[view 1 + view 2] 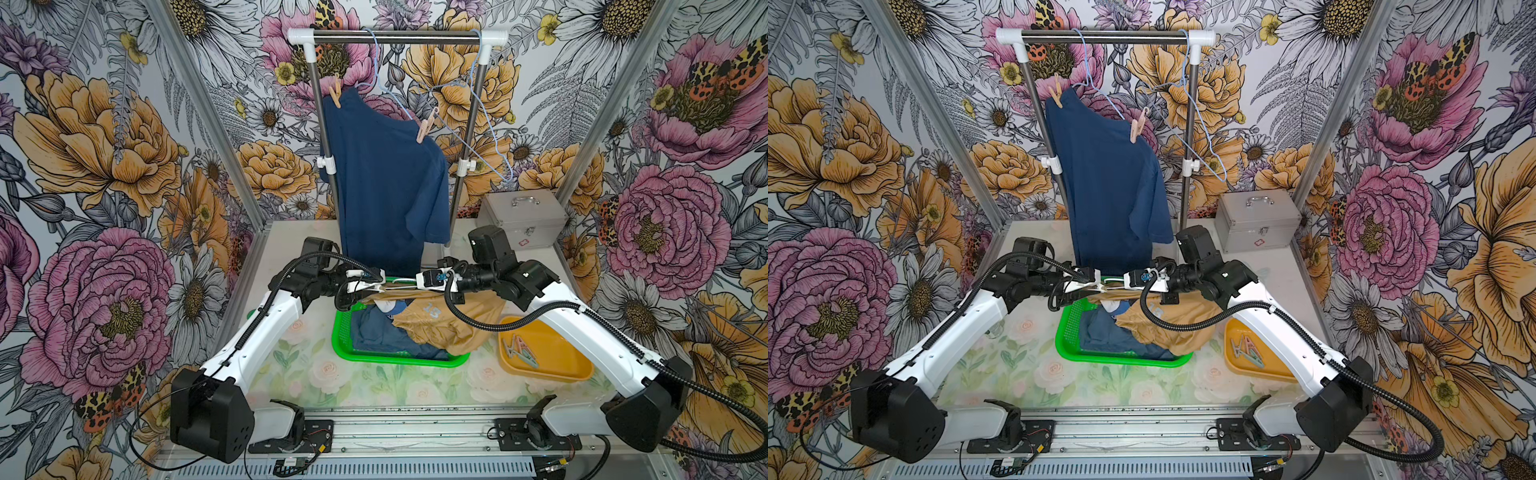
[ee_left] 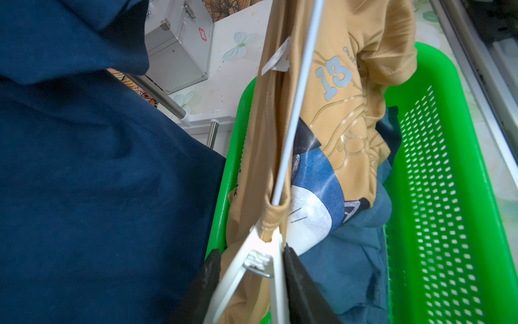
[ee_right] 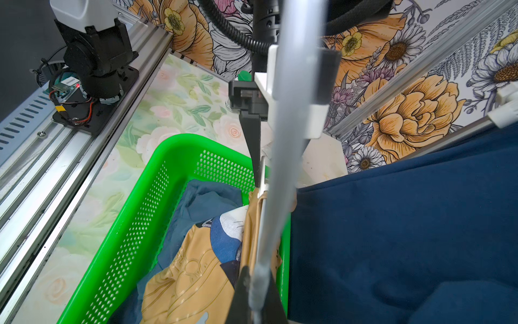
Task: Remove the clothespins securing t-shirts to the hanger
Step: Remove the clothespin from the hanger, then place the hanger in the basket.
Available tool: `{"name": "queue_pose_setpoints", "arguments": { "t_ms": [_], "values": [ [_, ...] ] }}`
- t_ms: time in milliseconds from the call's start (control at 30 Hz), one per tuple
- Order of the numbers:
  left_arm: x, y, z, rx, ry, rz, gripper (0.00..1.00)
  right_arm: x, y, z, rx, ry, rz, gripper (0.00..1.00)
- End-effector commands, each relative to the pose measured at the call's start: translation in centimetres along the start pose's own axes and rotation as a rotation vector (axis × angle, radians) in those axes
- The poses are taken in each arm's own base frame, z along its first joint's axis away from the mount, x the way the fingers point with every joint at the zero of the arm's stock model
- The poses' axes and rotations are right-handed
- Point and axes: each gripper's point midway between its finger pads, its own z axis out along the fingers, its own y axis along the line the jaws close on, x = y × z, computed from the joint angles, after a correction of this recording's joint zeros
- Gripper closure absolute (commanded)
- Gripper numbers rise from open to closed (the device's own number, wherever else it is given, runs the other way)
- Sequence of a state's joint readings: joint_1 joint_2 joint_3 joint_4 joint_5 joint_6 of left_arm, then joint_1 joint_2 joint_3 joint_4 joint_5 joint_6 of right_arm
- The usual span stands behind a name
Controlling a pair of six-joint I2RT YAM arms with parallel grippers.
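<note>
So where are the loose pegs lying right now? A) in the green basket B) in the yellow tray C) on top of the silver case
B: the loose pegs lie heaped in the yellow tray; the green basket holds only shirts.

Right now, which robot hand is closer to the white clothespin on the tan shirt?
Left. The left gripper pinches the white clothespin itself; the right gripper sits farther along the hanger, shut on its wire, apart from the pin.
</note>
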State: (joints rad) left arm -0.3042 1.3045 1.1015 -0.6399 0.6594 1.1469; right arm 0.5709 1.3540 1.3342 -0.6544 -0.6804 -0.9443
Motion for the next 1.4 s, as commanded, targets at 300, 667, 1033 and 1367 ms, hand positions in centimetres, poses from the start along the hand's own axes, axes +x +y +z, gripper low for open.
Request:
{"name": "queue_pose_setpoints", "arguments": {
  "t_ms": [300, 667, 1033, 1367],
  "values": [
    [-1.9, 1.3, -1.7, -0.063, -0.034, 0.012, 0.77, -0.4, 0.3, -0.3, 0.004, -0.002, -0.020, 1.00],
    [-1.3, 1.3, -4.8, -0.178, 0.000, -0.021, 0.79, 0.5, -0.8, -0.3, 0.028, 0.020, 0.120, 1.00],
    [-3.2, 0.0, -7.7, -0.231, -0.079, -0.060, 0.83, -1.8, -1.8, 1.1, -0.012, -0.056, 0.217, 1.00],
    [-8.5, -2.8, -9.5, -0.192, -0.225, -0.121, 0.79, -2.6, -2.8, 5.4, -0.089, -0.095, 0.416, 1.00]
  ]
}}
